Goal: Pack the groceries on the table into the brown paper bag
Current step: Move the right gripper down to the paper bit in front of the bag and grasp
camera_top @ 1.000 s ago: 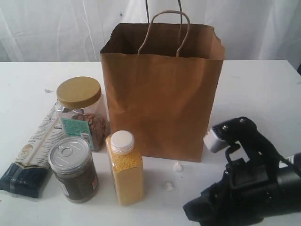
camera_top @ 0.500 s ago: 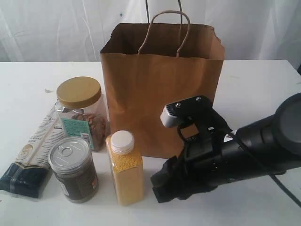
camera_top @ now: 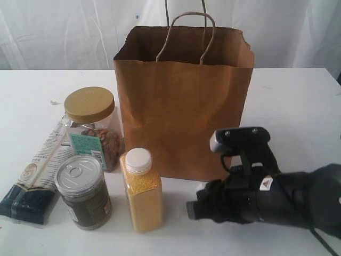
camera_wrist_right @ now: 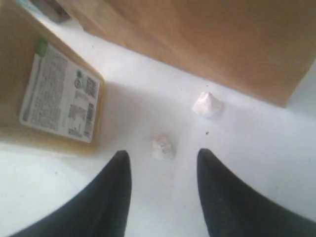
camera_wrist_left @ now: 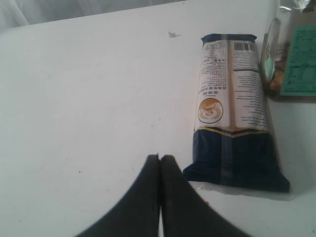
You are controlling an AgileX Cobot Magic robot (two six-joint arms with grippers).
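The right end effector (camera_top: 193, 209) sits low over the desk (camera_top: 298, 101), just in front of the brown paper bag (camera_top: 181, 112), its fingers apart with nothing between them. The right wrist view shows two white scraps (camera_wrist_right: 163, 147) on the bare surface ahead. The white-capped yellow bottle (camera_top: 141, 189) stands upright beside it and looks like the item it is after.

To take it well, the open fingers should turn to face the bottle squarely and straddle its body about mid-height, below the cap, before closing. The silver-lidded dark jar (camera_top: 82, 189) stands close on the bottle's other side, so a hard sideways push could topple both. The lift then needs to clear the bag's rim and loop handles.

The left end effector (camera_wrist_left: 159, 159) has its fingers pressed together, empty, over the desk near the long white-and-navy packet (camera_wrist_left: 232, 113), which lies flat beside the tan-lidded clear jar (camera_top: 90, 125)
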